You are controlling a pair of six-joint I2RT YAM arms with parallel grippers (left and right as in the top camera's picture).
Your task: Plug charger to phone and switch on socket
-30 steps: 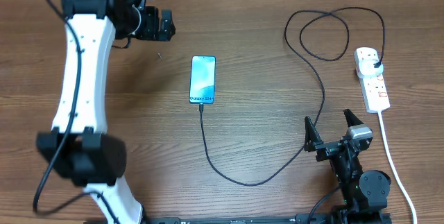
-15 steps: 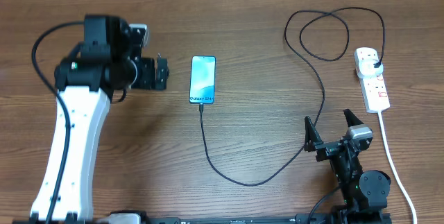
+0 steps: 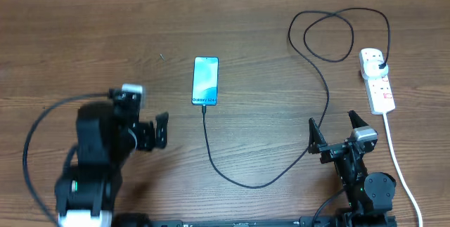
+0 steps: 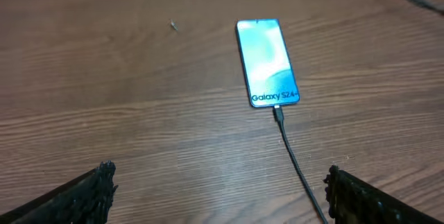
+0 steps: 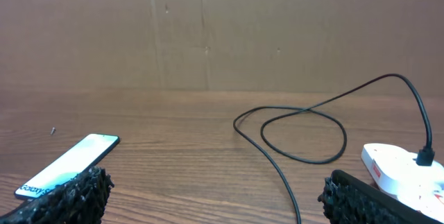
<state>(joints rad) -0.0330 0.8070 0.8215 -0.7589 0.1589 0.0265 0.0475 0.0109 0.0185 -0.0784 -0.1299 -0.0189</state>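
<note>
Wooden table, charger tip touching phone, plug in socket, left tool and right tool spread apart, empty.

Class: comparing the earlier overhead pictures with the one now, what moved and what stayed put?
The left gripper, open and empty throughout, drew back from the table's far side to about its middle, left of the phone. Nothing was gripped or released. The phone, the charger cable at its bottom edge, the power strip and the open right gripper stayed put.
</note>
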